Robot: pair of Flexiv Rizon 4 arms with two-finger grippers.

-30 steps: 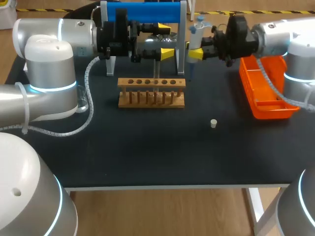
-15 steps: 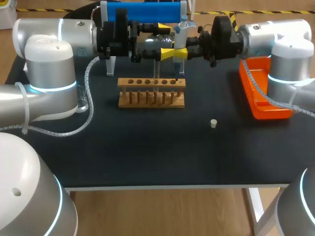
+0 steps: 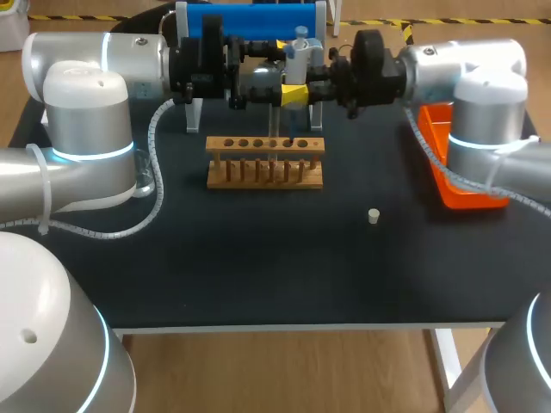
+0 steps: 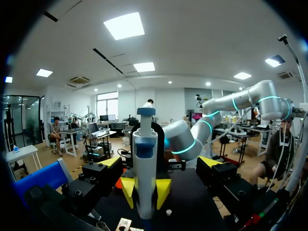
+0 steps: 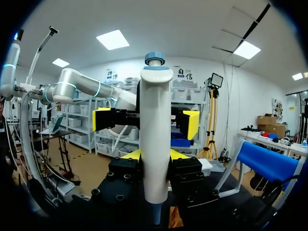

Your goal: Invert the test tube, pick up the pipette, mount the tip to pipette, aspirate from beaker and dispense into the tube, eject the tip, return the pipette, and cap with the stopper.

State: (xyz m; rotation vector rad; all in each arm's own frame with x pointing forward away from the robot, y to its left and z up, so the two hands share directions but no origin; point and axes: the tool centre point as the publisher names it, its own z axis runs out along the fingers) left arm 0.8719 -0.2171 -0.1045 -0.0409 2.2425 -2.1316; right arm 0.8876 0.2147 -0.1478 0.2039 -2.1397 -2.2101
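Right gripper [image 5: 155, 155] clamped on pipette [image 5: 155, 110], which is upright between its fingers. Left gripper [image 5: 146, 124] dead ahead of it, fingers wide apart, holding nothing I can see. Tube [image 3: 274, 119] looks to stand in rack [image 3: 264, 168], just under left gripper. Reads as a handover to left gripper: keep pipette plumb, line it up with left's grip before letting go, go slow between left's fingers, they're close. Confirm alignment first and release only once left has hold of it
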